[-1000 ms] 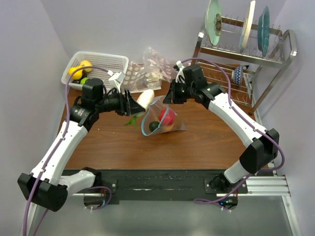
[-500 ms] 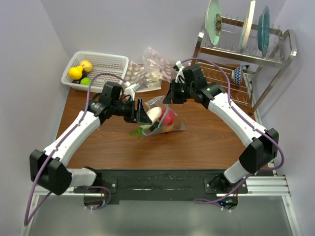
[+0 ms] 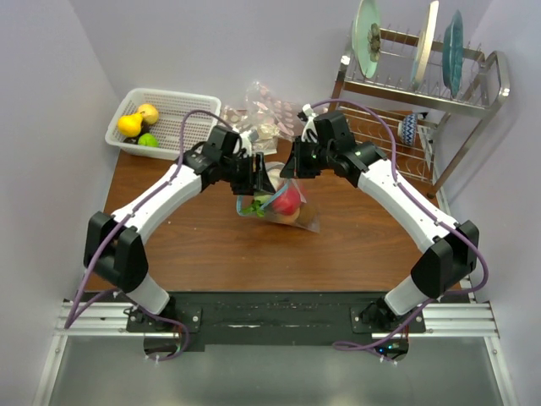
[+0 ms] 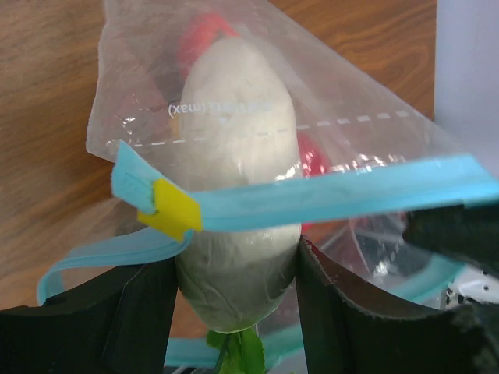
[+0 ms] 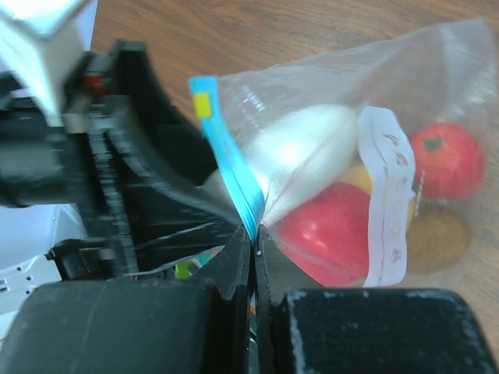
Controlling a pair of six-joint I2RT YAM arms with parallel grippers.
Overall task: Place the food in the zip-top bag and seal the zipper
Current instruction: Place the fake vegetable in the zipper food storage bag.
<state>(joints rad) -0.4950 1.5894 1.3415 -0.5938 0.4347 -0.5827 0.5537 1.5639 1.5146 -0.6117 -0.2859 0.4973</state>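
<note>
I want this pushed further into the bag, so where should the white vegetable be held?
Hold the white vegetable by its leafy end, from the open side of the bag. The rest already lies past the blue zipper, so only that end sticks out; the left tool grips it there.
</note>
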